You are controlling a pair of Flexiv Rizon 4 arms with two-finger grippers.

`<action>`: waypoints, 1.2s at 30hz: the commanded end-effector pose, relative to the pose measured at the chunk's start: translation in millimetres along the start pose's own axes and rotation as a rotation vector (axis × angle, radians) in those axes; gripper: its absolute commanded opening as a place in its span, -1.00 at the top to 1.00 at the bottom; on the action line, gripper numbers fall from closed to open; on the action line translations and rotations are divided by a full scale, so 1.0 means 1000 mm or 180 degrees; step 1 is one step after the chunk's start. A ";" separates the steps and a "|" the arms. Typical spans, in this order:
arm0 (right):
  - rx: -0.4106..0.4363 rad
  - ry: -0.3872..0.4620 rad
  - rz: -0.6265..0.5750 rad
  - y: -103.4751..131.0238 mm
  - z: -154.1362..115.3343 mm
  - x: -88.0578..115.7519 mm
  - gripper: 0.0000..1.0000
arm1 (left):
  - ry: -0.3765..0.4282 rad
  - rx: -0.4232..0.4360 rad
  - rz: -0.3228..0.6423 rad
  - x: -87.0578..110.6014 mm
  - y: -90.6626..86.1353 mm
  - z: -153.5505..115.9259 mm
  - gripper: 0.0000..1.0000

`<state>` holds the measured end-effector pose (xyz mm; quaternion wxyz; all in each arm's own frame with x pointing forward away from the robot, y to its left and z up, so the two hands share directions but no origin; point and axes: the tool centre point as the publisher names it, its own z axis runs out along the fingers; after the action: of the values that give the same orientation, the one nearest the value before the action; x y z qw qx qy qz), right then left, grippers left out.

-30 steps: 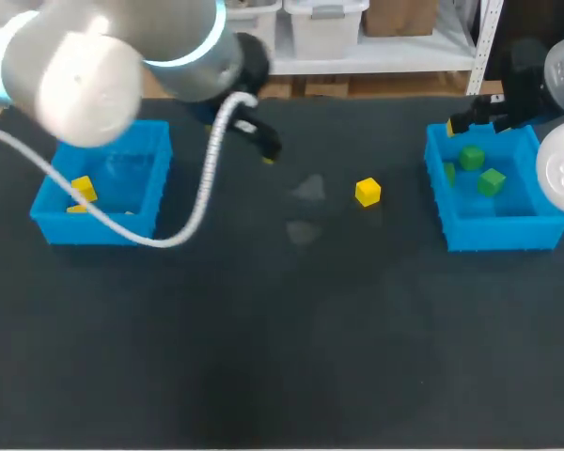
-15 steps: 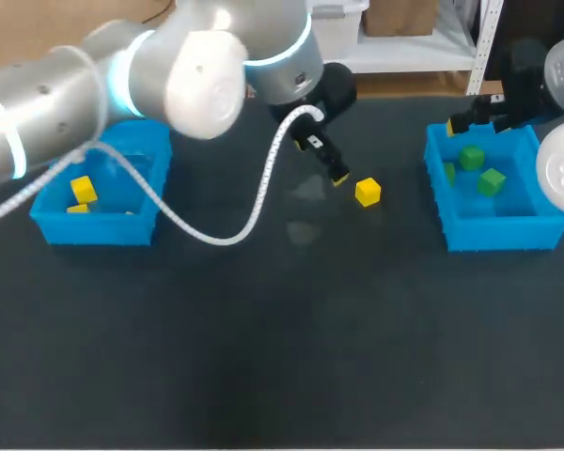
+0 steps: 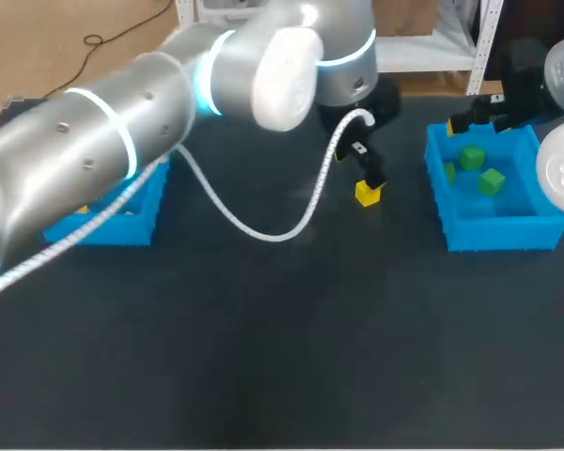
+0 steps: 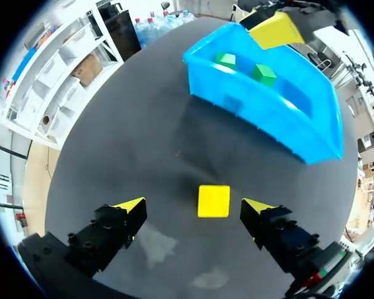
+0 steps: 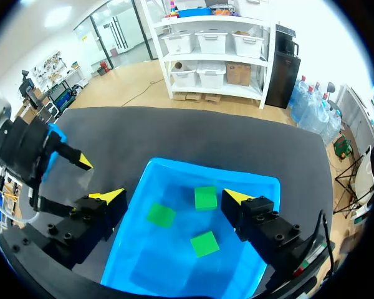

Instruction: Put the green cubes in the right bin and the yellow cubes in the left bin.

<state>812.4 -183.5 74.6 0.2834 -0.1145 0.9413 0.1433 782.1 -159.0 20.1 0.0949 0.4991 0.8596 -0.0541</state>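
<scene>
A yellow cube [image 3: 367, 194] lies on the dark table [image 3: 282, 357] left of the right bin [image 3: 536, 228]. My left gripper [image 3: 369, 175] hangs just above it, open; in the left wrist view the yellow cube [image 4: 213, 200] sits on the mat between the spread fingers of the left gripper [image 4: 194, 205], untouched. Three green cubes [image 5: 160, 215] [image 5: 206, 197] [image 5: 204, 243] lie in the right bin [image 5: 174, 169]. My right gripper [image 5: 174, 197] stands open above that bin, holding nothing. My left arm hides most of the left bin [image 3: 122, 225].
In the head view my left arm spans the table from the left edge to the middle, its white cable [image 3: 263, 230] hanging low. My right gripper [image 3: 470, 120] is over the right bin's far left corner.
My left arm has swung right from beside the left bin to above the yellow cube. The right arm and the cubes have stayed put.
</scene>
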 end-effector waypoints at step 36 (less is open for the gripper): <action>0.0009 -0.0004 0.0000 0.000 -0.001 0.001 -1.00 | -0.0439 -0.0882 -0.0815 0.084 0.098 -0.125 1.00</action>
<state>812.4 -183.5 74.6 0.2834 -0.1145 0.9413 0.1433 859.1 -93.4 91.2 0.1316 0.4000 0.9061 0.0414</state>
